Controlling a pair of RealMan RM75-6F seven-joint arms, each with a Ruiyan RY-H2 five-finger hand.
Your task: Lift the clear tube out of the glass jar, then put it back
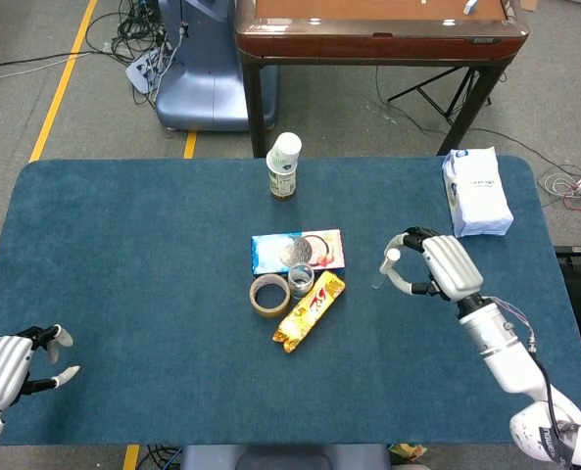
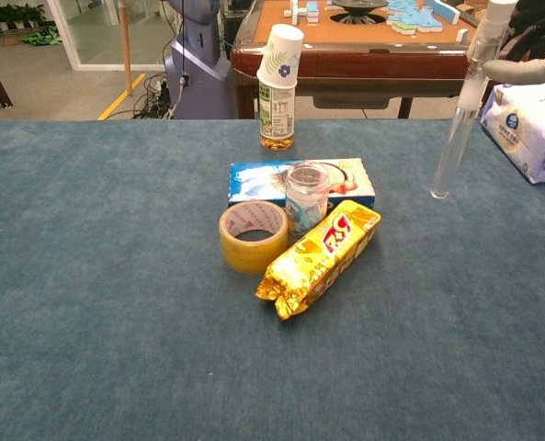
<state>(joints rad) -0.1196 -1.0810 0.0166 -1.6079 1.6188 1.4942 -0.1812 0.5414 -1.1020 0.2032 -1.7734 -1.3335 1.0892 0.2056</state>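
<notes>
Head view: blue-carpeted table (image 1: 153, 264) on grey floor (image 1: 74, 108).

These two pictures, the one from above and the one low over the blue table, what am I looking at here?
A two-armed robot with humanlike hands at a blue table. One camera looks down from its head, the other forward from its chest. Its right hand holds a clear tube above the table, well to the side of the empty glass jar. Its left hand rests idle, fingers apart. Around the jar lie a tape roll, a yellow snack pack and a blue cookie box.
</notes>
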